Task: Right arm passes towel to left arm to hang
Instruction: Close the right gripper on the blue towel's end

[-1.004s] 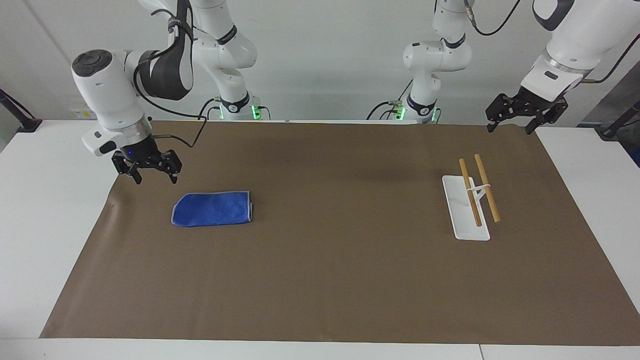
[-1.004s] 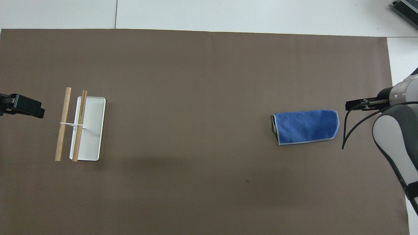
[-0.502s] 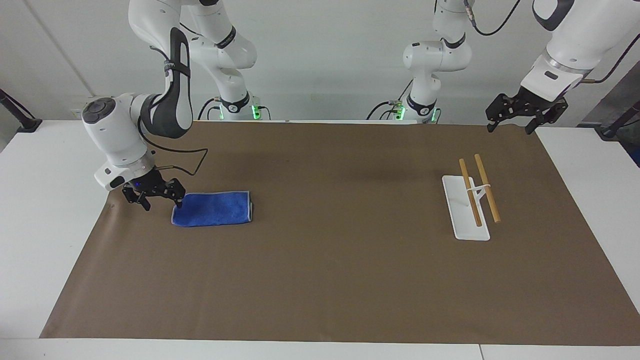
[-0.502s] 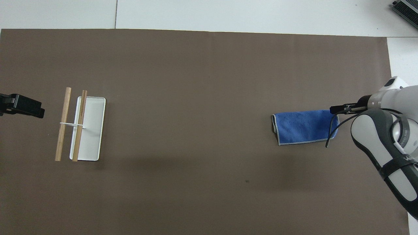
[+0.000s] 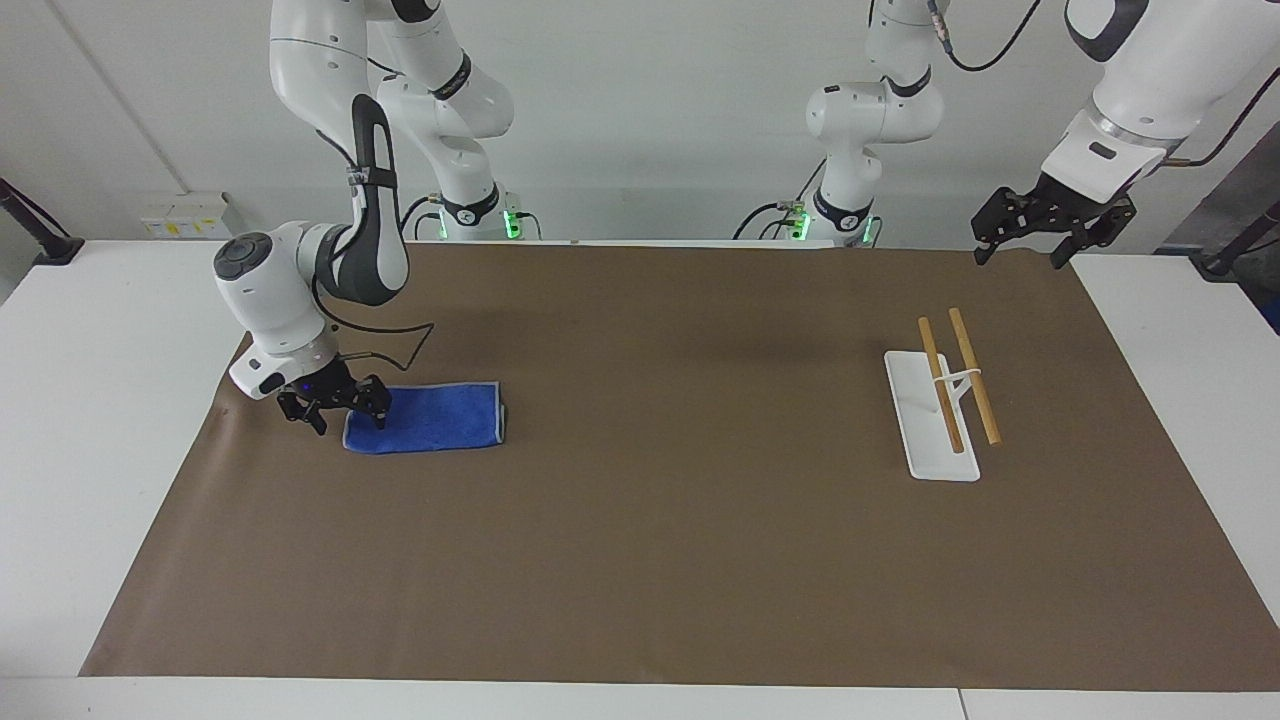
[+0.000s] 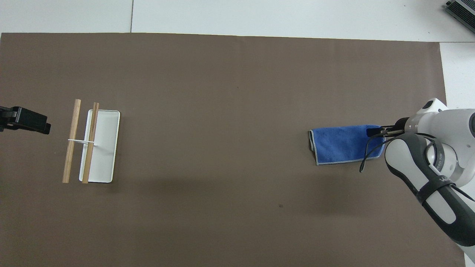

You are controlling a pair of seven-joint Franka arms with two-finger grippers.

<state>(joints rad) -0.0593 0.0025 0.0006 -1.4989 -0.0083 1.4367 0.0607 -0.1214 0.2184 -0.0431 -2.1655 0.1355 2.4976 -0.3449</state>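
Right gripper [image 5: 334, 408] is down at the end of the towel [image 5: 430, 417] toward the right arm's end of the table, fingers spread wide straddling the towel's edge, one fingertip on or just over the blue cloth, the other off it above the brown mat [image 5: 640, 560]. Not closed on anything.

Towel lies flat and folded on the mat, not lifted.

Towel rack [image 5: 938, 412], white base with two wooden rods, sits toward the left arm's end of the table, well apart from the towel, nothing hung on it.

Left gripper [image 5: 1030, 232] waits in the air over the middle of the mat's end, beside the rack, fingers spread, holding nothing.

Progress, as I judge it: early. Grasp not yet made; lift, handover to the left arm and hanging all remain.

Writing: a dark strap on the right arm [image 6: 432, 181] carries small white lettering, unreadable. No other labels I can read.
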